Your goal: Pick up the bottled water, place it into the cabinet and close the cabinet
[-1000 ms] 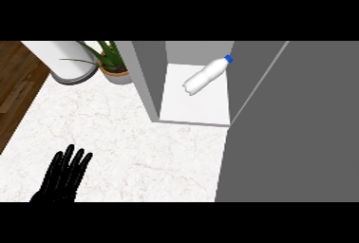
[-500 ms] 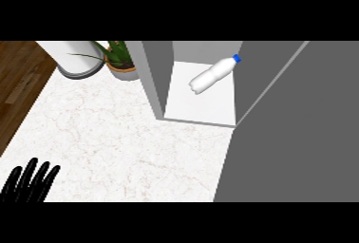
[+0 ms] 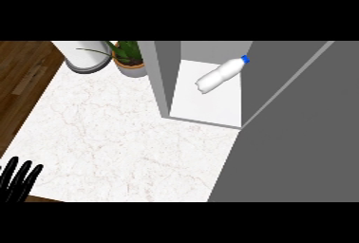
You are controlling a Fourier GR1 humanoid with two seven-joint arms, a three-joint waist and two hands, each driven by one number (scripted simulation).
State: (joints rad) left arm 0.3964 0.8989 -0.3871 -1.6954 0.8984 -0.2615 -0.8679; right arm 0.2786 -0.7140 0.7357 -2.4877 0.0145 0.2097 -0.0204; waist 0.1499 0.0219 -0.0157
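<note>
One hand in view: the left hand (image 3: 17, 179), at the lower left corner, black fingers (image 3: 26, 174) straight and slightly spread, pointing up-frame, holding nothing, touching nothing that shows. The right hand shows nowhere.

Outward from those fingers: one marble counter top (image 3: 119, 137), white with faint reddish veins, runs up and to the right. To the left of it, above the fingers, a strip of dark wood floor (image 3: 21, 76).

Far up-frame from the fingers, at the counter's back edge: one white round vessel (image 3: 85, 56) with a dark base rim, and just to its right one potted plant (image 3: 130, 58), green spiky leaves in a tan pot.

Up and right of the fingers, well apart: one grey cabinet (image 3: 163, 76), standing open, white shelf floor visible. Inside it, one bottled water (image 3: 222, 76), lying on its side on the shelf. Long axis diagonal; blue cap toward the upper right, base toward the lower left, nearer the hand.

Right of the opening, the cabinet door (image 3: 301, 137), a broad grey panel filling the right side of the view.
</note>
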